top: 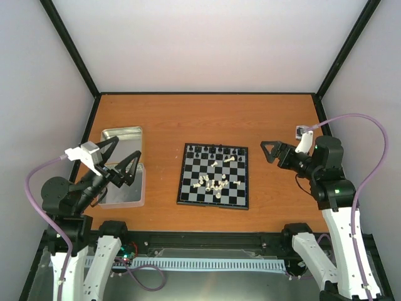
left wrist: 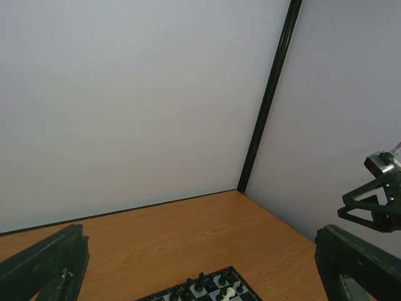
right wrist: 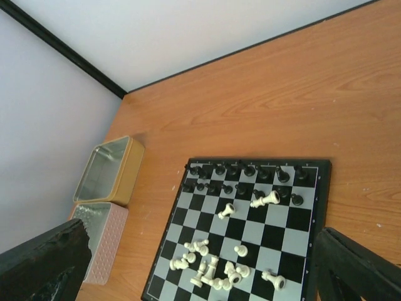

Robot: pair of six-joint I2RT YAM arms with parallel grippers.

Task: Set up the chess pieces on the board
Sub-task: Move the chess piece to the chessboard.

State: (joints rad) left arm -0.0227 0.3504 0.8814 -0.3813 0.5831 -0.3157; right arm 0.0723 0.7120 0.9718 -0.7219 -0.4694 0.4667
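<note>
The board (top: 235,199) lies in the middle of the table. Black chess pieces (top: 216,150) stand in its two far rows. Several cream-white ones (top: 212,183) lie tumbled on the near half, and two more rest on their sides by the black rows. In the right wrist view the board (right wrist: 285,219), the black rows (right wrist: 244,172) and the white heap (right wrist: 213,266) all show. My left gripper (top: 128,147) hangs open above the tins, left of the board. My right gripper (top: 266,152) hangs open right of the board. Both hold nothing. In the left wrist view only the board's far corner (left wrist: 207,288) shows.
Two shiny open tin halves (top: 122,141) (top: 125,188) sit at the left; the right wrist view shows a gold one (right wrist: 128,166) and a pink one (right wrist: 109,241). Black frame posts and pale walls enclose the table. My right gripper (left wrist: 369,207) shows in the left wrist view.
</note>
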